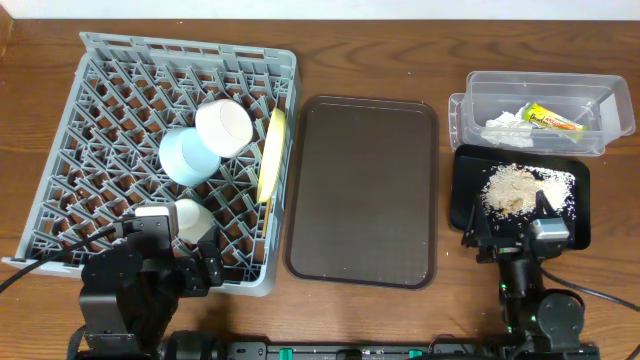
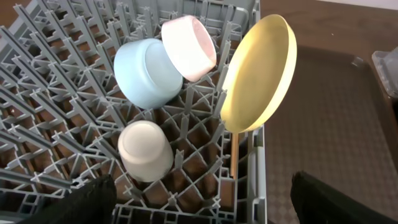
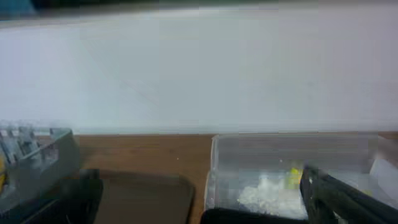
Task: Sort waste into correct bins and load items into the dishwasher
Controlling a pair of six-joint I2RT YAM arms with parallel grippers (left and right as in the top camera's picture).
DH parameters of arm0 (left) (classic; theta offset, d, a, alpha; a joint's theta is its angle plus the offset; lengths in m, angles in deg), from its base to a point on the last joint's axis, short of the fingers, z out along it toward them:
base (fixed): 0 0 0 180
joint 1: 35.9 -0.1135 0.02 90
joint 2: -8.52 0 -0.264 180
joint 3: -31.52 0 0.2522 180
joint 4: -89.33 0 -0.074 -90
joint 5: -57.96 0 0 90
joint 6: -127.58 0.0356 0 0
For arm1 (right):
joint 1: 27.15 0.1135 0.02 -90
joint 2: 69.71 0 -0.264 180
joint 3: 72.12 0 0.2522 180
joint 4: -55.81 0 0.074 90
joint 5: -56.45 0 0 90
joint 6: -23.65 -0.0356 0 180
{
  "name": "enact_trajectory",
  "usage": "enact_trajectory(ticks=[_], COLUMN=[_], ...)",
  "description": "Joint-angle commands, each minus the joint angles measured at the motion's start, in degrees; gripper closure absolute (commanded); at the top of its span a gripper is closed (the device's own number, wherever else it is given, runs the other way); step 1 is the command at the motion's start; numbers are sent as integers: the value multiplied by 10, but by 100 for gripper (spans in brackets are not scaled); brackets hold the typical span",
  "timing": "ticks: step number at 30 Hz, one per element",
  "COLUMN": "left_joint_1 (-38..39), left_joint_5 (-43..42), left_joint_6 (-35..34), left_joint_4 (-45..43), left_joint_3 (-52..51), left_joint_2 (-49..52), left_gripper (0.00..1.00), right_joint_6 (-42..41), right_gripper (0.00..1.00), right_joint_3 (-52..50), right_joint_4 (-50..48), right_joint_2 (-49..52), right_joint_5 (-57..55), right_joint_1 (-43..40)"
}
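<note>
Dishwasher [image 1: 110, 110] loading is judged finished; the left hand [image 2: 203, 190] and right hand [image 3: 199, 204] are released, empty, and should be lifted clear of pegs and black tray [image 1: 462, 170].

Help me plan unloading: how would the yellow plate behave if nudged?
The yellow plate stands tilted on edge in the rack, so a nudge would probably tip or roll it. Its smooth face looks slippery. It seems rigid, unlikely to flex.
</note>
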Motion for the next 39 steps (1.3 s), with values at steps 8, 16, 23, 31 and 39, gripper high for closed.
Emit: enact_trajectory(ticks=[8, 16, 23, 31, 39], left_joint_1=[2, 2, 2, 2, 2], left_joint_5=[3, 3, 3, 3, 3], left_joint_6=[7, 7, 7, 7, 7], left_joint_4=[-1, -1, -1, -1, 7], left_joint_3=[-2, -2, -2, -2, -4], left_joint_2=[-1, -1, -1, -1, -5], left_gripper=[10, 10, 10, 10, 10], right_joint_6=[11, 12, 12, 12, 12], right_gripper=[1, 1, 1, 1, 1], right_joint_3=[-43, -43, -43, -43, -43], right_joint_4=[88, 82, 82, 82, 82], right_joint_2=[-18, -16, -16, -15, -15], right_joint_5=[27, 26, 26, 26, 26], right_joint_1=[-19, -18, -18, -18, -18])
